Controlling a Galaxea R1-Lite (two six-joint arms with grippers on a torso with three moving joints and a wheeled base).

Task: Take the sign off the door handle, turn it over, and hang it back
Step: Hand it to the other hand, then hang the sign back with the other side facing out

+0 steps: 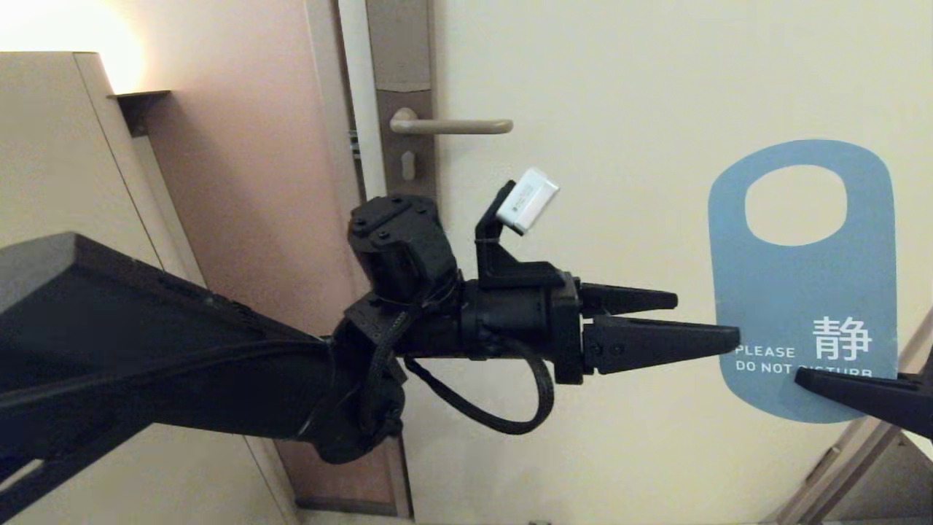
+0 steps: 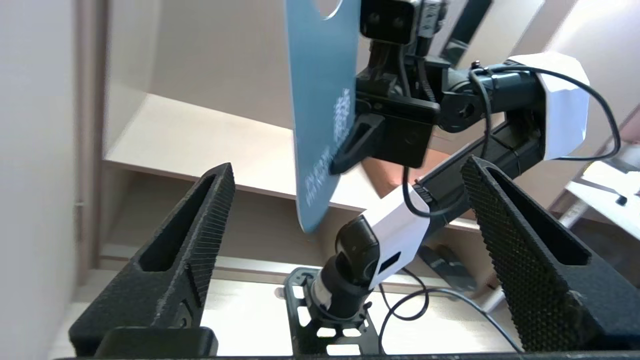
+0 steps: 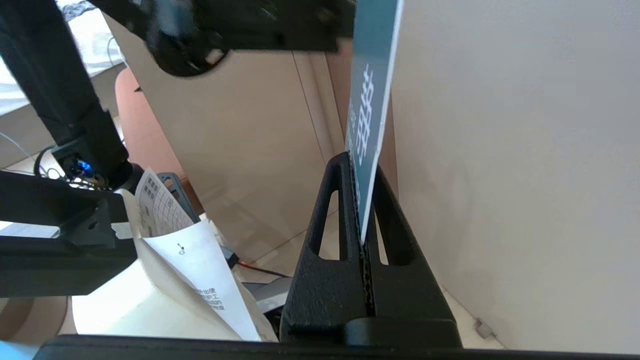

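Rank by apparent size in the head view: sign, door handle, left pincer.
1. sign, largest.
2. left pincer, open beside the sign; nearer the camera, so it likely looks oversized.
3. door handle, smallest, bare and farther back.

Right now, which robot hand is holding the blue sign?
The right hand, pinching the sign's bottom edge. The left hand is open beside it, holding nothing.

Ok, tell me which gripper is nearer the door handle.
Left. The left gripper hangs open below the door handle; the right gripper, farther off, pinches the sign.
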